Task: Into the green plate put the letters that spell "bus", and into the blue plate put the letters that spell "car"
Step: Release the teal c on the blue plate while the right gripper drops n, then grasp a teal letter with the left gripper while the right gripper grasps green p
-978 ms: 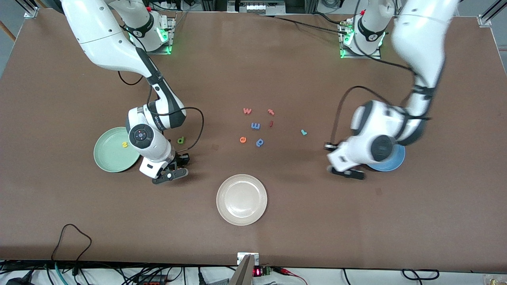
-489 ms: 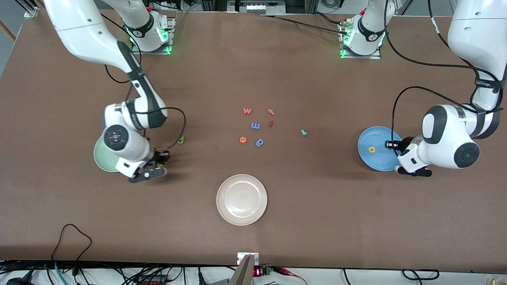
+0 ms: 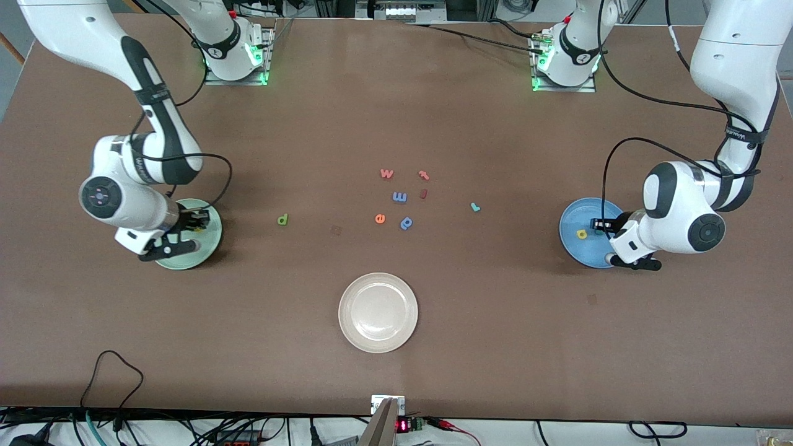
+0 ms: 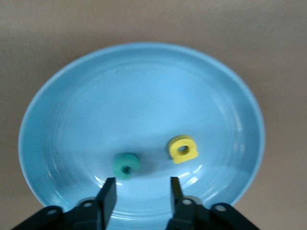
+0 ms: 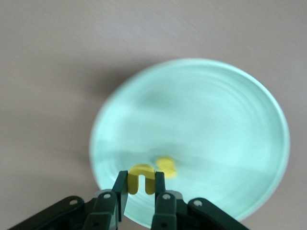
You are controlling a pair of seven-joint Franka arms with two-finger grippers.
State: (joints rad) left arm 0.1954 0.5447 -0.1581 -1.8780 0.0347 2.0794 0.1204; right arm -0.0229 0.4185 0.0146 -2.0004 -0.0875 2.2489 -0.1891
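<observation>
My right gripper (image 3: 189, 232) hangs just above the green plate (image 3: 207, 240), shut on the yellow "u" (image 5: 141, 180). A yellow "s" (image 5: 166, 166) lies in the green plate (image 5: 230, 120) beside it. My left gripper (image 4: 141, 194) stands open over the blue plate (image 4: 144, 86), nothing between its fingers. The teal "c" (image 4: 126, 166) and the yellow "a" (image 4: 183, 148) lie in that plate. The olive-green "d" (image 3: 282, 219) lies on the table beside the green plate. The teal "r" (image 3: 475, 207) lies between the letter cluster and the blue plate (image 3: 575, 217).
A cream-white plate (image 3: 378, 313) sits nearer the front camera, mid-table. Spare letters cluster at the centre: red "w" (image 3: 386, 173), blue "m" (image 3: 399, 197), orange "e" (image 3: 380, 218), blue "p" (image 3: 406, 223), and two small red ones (image 3: 424, 184).
My right arm carried the yellow "u" from the table beside the green plate to over it. My left arm swung over the blue plate and its gripper opened; the teal "c" now lies in the plate.
</observation>
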